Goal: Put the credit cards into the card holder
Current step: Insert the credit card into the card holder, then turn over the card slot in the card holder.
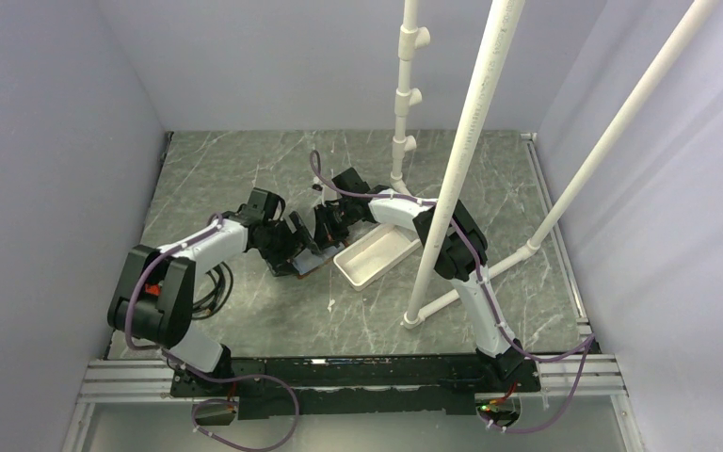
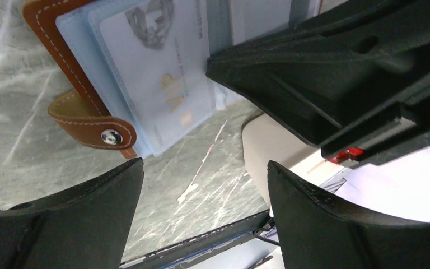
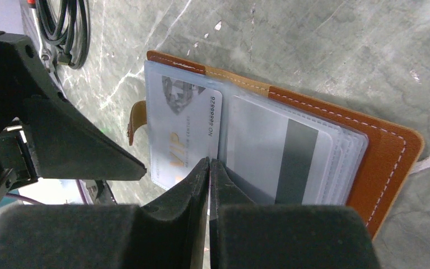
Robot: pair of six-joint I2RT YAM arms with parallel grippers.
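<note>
The card holder (image 3: 392,151) lies open on the marble table, its brown leather (image 2: 45,28) framing clear plastic sleeves. A pale credit card marked VIP (image 3: 182,123) sits in the left sleeve, and a second card with a dark stripe (image 3: 291,162) sits in the right one. My right gripper (image 3: 209,163) is shut, its tips at the seam between the two sleeves. My left gripper (image 2: 204,174) stands open just beside the holder's snap tab (image 2: 89,126), with only bare table between its fingers. In the top view both grippers (image 1: 294,247) (image 1: 325,226) meet over the holder (image 1: 309,266).
A long white tray (image 1: 344,266) lies right of the holder, its end close to my left fingers (image 2: 269,151). White pipe posts (image 1: 461,160) rise over the table's right half. Black cables (image 1: 209,282) lie by the left arm.
</note>
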